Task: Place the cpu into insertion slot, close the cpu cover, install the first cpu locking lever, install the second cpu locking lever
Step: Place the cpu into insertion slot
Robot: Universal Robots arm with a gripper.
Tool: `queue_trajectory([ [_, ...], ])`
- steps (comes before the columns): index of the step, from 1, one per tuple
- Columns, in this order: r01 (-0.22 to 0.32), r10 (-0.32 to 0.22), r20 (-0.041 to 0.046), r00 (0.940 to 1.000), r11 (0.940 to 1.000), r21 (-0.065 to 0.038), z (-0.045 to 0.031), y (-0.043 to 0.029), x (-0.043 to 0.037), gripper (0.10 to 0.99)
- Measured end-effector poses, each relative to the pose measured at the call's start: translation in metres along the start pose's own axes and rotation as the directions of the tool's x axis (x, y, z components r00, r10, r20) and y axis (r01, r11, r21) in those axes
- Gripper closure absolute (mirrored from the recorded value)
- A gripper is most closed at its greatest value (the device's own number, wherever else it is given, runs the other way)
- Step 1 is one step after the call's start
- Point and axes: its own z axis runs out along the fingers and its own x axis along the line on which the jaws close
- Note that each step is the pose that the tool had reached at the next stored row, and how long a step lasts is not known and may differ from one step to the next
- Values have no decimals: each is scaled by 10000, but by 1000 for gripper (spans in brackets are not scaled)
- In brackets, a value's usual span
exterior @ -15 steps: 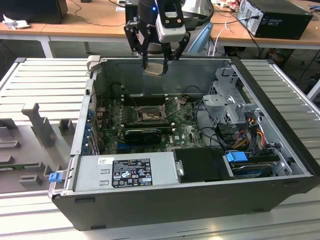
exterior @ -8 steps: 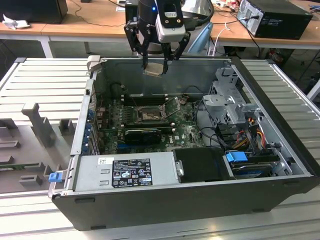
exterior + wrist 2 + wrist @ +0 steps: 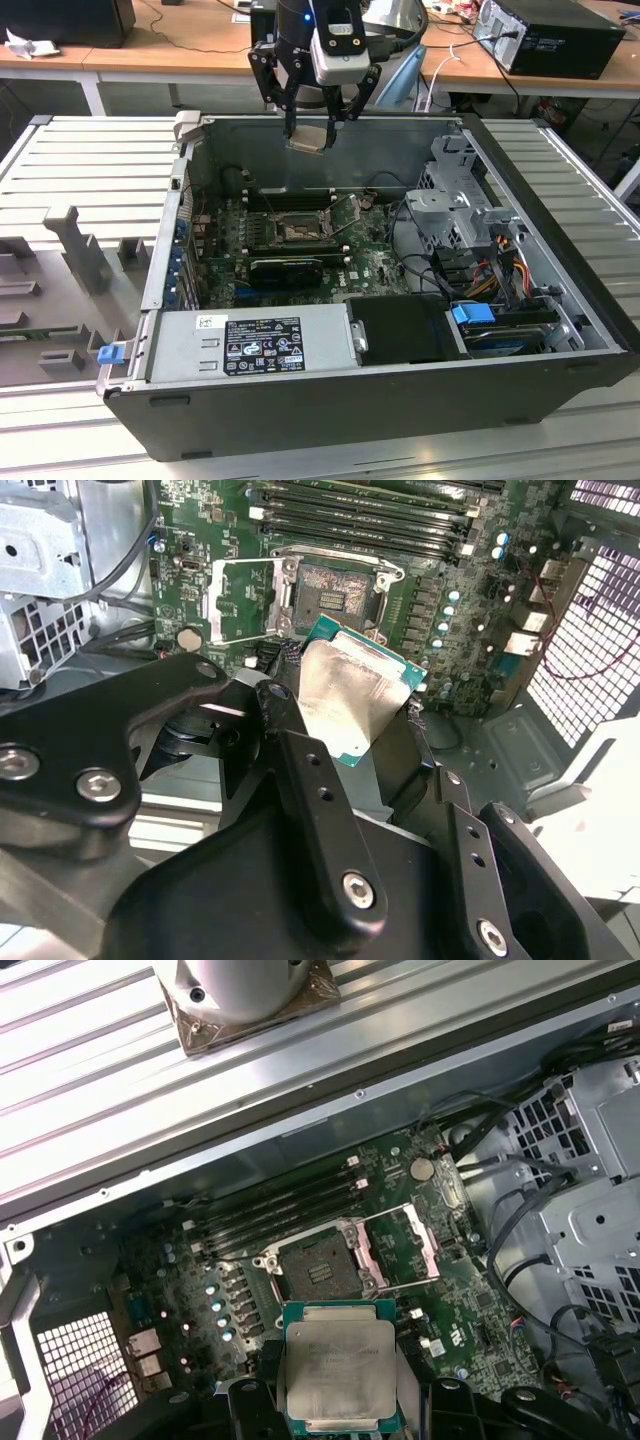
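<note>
The black hand (image 3: 312, 128) is clamped on the small, flat, pale-silver square cpu (image 3: 338, 1370), above the square black insertion slot (image 3: 315, 1270). The silvery hinged cpu cover (image 3: 430, 1252) is swung open. The chip should stay level and be turned square to the slot.

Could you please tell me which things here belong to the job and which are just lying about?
Job: chip, held by the gripper; socket, uncovered; cover, swung open.
Lying about: memory slots; power supply; drive cage; cables.
</note>
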Motion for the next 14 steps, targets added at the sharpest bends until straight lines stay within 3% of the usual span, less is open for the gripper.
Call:
queue_trajectory([
  [14, -274, 274, 24, 9996, 9996, -6, 0, 0, 0, 557],
])
